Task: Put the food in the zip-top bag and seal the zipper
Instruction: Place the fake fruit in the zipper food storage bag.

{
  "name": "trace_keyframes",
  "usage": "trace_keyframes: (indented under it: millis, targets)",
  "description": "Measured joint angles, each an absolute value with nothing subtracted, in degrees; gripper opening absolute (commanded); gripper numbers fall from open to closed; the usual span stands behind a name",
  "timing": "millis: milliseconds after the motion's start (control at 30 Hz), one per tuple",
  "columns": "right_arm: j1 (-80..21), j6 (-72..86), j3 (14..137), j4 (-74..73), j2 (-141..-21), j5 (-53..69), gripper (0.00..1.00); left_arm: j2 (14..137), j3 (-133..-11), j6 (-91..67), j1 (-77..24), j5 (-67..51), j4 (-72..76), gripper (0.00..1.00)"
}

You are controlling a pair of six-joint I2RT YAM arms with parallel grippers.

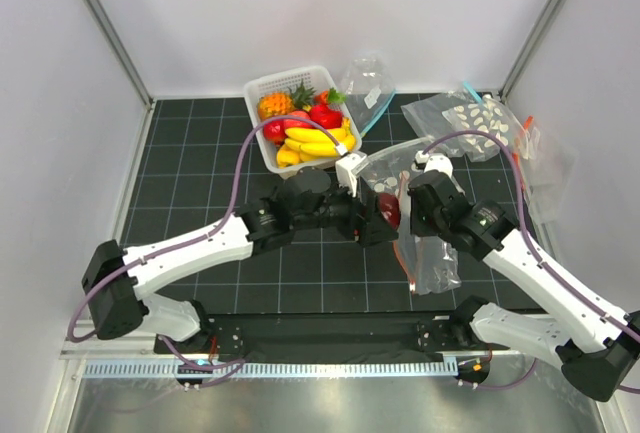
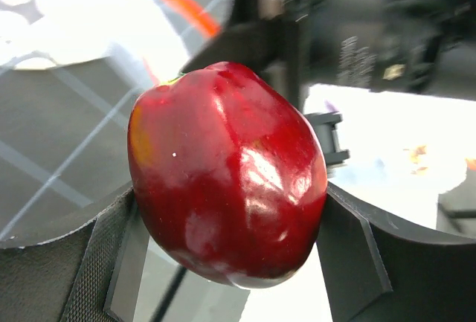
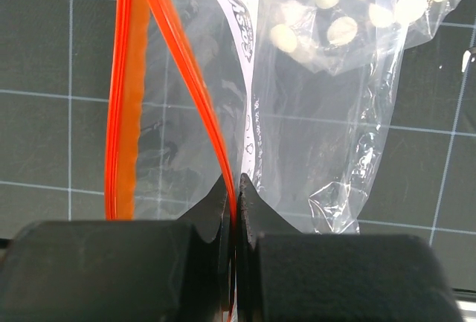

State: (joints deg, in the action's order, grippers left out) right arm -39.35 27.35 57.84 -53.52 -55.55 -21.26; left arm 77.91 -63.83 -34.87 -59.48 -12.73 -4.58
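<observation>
Left gripper point(image 2: 229, 259) pinches a glossy dark red fruit point(image 2: 227, 177), one finger on each side, lifted off the black grid mat point(image 1: 190, 153) at table centre; right gripper point(image 3: 232, 221) has its jaws pressed together on the zipper point(image 3: 130, 76), the orange-red strip running away from the fingers in two lines with a gap between them; zip-top bag point(image 3: 193, 129) clear, crinkly, white label point(image 3: 249, 69) visible through it, hanging from the right jaws just beside the held fruit; fruit is outside the bag, close to its mouth; rest of the food, incl. the banana bunch point(image 1: 315, 141), sits in a white basket point(image 1: 262, 88) at the back; blue-zip bag point(image 1: 368, 88) and disc-dotted bags point(image 1: 470, 113) lie behind.
</observation>
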Motion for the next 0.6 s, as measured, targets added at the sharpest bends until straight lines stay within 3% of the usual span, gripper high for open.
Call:
trace_keyframes:
  millis: [333, 600]
  targets:
    - [-38.6, 27.6, 58.0, -54.0, -55.3, -20.6, 0.01, 84.3, -63.8, -41.2, -59.2, -20.6, 6.0, 0.46]
    - [-38.7, 28.1, 58.9, -54.5, -54.5, -19.3, 0.01, 88.6, -65.4, -40.4, -59.4, -17.4, 4.7, 0.45]
